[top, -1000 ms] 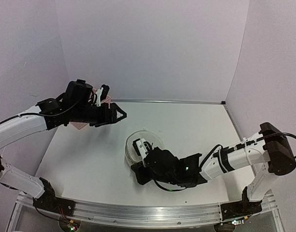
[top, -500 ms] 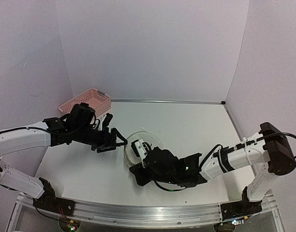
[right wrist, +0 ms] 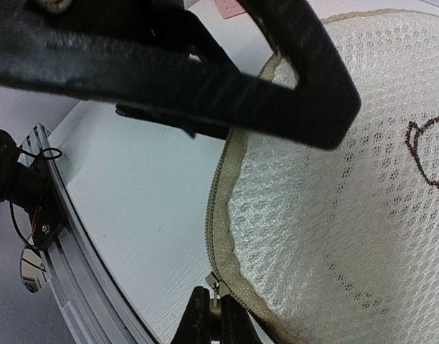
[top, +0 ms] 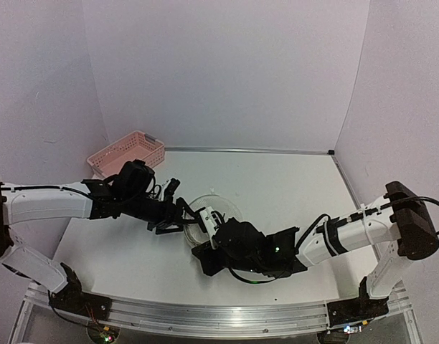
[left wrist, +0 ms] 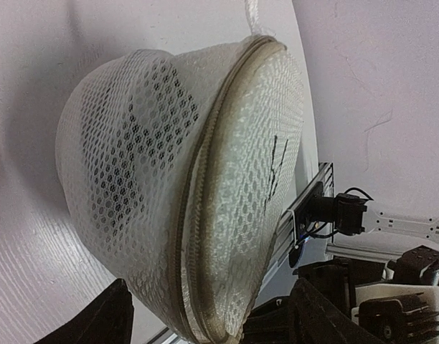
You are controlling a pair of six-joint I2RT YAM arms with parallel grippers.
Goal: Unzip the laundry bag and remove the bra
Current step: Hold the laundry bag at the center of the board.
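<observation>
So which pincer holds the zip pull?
The right pincer, shut on the metal zip pull of the white mesh laundry bag; the left pincer stands open.

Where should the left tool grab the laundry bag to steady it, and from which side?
On the laundry bag, take the stiff zip rim at its left edge, coming low from the left, where the open left tool stands. The mesh dome is soft and would likely crumple; the right tool is shut on the zip pull.

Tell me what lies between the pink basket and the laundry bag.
Top view: the left arm and its open left gripper, between pink basket and laundry bag.
</observation>
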